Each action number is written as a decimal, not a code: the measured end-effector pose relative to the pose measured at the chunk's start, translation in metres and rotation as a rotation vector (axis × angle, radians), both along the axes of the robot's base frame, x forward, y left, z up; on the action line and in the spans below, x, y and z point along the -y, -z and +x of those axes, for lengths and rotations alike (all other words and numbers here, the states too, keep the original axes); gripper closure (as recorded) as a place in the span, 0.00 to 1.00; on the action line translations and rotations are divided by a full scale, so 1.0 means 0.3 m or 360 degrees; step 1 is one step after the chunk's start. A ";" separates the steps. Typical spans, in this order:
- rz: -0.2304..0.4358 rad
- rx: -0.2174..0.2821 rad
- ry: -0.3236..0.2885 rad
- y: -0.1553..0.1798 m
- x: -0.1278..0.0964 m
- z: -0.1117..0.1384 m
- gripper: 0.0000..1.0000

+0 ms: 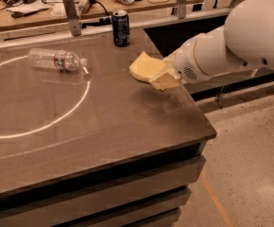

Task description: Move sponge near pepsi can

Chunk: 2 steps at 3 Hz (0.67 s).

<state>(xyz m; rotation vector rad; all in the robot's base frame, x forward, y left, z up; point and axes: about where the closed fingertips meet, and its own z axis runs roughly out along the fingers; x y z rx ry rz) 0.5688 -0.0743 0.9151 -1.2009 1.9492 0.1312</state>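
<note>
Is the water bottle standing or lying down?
Lying down: the water bottle rests on its side on the table. The tool, right of it, holds the sponge.

worktop [104,126]: carries the can and the bottle.
can [121,28]: upright near the back edge, behind the sponge and slightly to its left, apart from it.
bottle [56,59]: on its side, left of the can and the sponge.
sponge [144,67]: held over the worktop's right side.
claw [163,77]: by the right edge, clamped on the sponge's right end.
</note>
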 end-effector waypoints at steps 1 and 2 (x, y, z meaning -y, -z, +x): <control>-0.0053 0.0057 0.0166 -0.012 0.043 0.136 1.00; -0.0104 0.0063 0.0292 0.000 0.066 0.270 1.00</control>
